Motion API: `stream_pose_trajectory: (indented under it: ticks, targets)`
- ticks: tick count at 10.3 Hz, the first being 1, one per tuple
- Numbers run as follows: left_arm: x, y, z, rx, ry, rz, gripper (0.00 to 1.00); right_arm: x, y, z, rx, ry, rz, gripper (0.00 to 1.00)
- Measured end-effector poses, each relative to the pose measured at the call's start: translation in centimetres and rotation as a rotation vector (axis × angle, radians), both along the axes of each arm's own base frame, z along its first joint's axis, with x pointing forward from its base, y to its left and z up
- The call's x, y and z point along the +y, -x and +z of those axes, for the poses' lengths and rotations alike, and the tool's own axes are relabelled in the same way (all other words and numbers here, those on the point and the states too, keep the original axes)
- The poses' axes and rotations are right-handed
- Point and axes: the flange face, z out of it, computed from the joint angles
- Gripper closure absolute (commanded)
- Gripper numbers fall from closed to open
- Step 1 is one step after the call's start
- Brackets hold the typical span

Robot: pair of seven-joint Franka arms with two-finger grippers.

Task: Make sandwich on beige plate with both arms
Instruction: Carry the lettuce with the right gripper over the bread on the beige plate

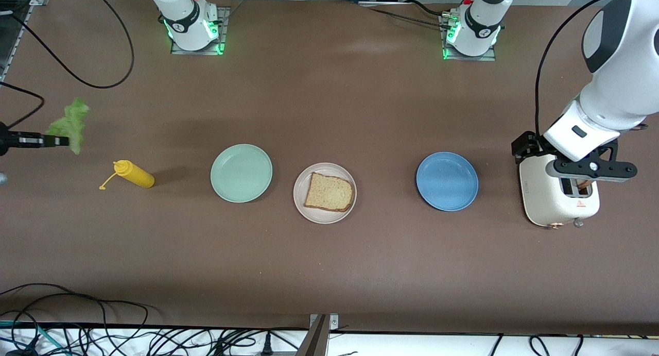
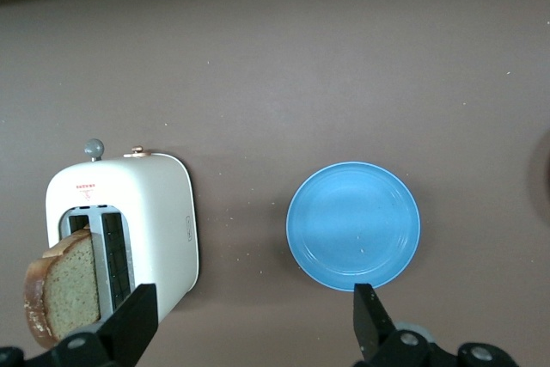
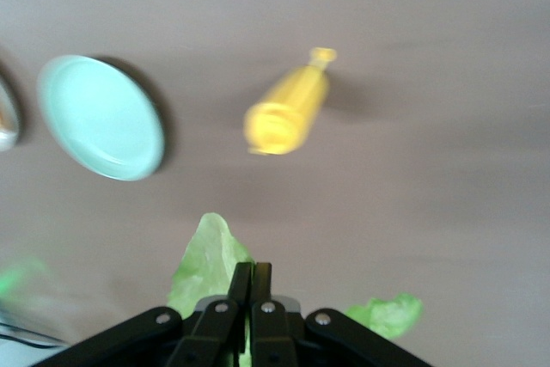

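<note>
One brown bread slice (image 1: 329, 192) lies flat on the beige plate (image 1: 307, 209) at mid-table. A second slice (image 2: 69, 294) stands up out of a slot of the white toaster (image 2: 129, 212), and is partly hidden in the front view. My left gripper (image 2: 255, 328) hangs open over the toaster (image 1: 545, 191) with nothing between its fingers. My right gripper (image 3: 251, 277) is shut on a ruffled green lettuce leaf (image 3: 206, 259) and holds it up over the table at the right arm's end. In the front view the leaf (image 1: 71, 121) dangles from this gripper (image 1: 57, 140).
A yellow squeeze bottle (image 1: 135, 174) stands upright beside a mint-green plate (image 1: 241, 172). A blue plate (image 1: 447, 181) sits between the beige plate and the toaster. Cables trail along the table's edges.
</note>
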Motion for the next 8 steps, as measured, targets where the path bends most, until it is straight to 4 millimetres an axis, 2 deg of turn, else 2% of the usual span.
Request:
stream_pose_trajectory:
  ticks: [3,5,6,8]
  targets:
    - [-0.2,0.3,1.1,-0.019,-0.002,0.001,0.00,9.9,-1.8,2.0,0.093,-0.085,-0.241,1.00]
    - [-0.3,0.5,1.7,-0.031,-0.005,0.000,0.00,16.0,-3.3,2.9,0.076,-0.080,-0.355,1.00]
    - [-0.5,0.9,2.6,-0.045,-0.009,0.004,0.00,19.0,-4.0,2.9,0.070,-0.088,-0.412,1.00]
    - [0.4,2.2,4.7,-0.066,0.022,0.043,0.00,25.3,-5.5,1.7,0.098,-0.162,-0.541,1.00]
